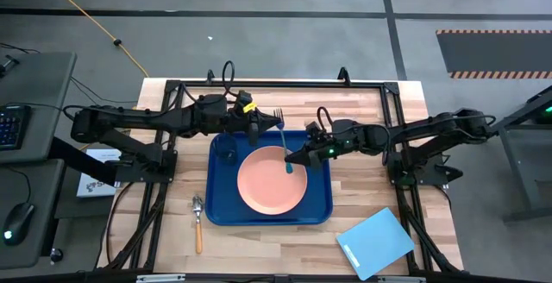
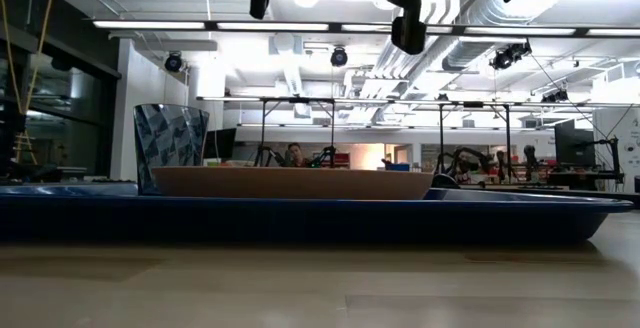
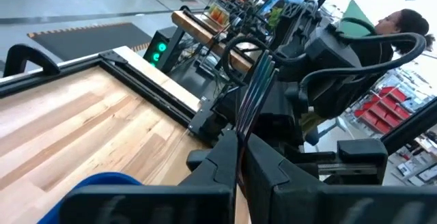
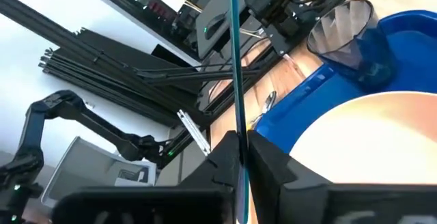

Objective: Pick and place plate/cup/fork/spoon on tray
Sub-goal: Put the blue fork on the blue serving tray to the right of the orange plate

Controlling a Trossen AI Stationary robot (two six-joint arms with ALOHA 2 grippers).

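Observation:
The fork (image 1: 283,141), with a bluish-grey handle and a metal head, hangs over the far edge of the dark-blue tray (image 1: 319,216), between my two grippers. My left gripper (image 1: 269,132) reaches in from the left and is shut at the fork's head end. My right gripper (image 1: 291,160) reaches in from the right and is shut at the handle end. The salmon-pink plate (image 1: 272,184) and the dark cup (image 1: 226,149) stand on the tray. The orange-handled spoon (image 1: 197,223) lies on the table left of the tray. My left gripper (image 3: 239,162) pinches the fork's thin metal neck (image 3: 243,130) between its two fingers, coming level from the table's left and lying across the fork. The head (image 3: 258,80) sticks out past the fingers. My right gripper (image 4: 240,157) pinches the bluish handle (image 4: 236,125) near its free end between its two fingers, coming from the table's right and slanting down, across the fork. The rest of the handle (image 4: 233,46) runs back up to my left gripper, above the tray.
A light-blue flat board (image 1: 375,242) lies at the table's near right corner. Black frame rails run along the table's far and side edges (image 1: 285,84). A person sits in the room beyond the table (image 3: 396,22). Bare wood shows in front of the tray (image 1: 267,248).

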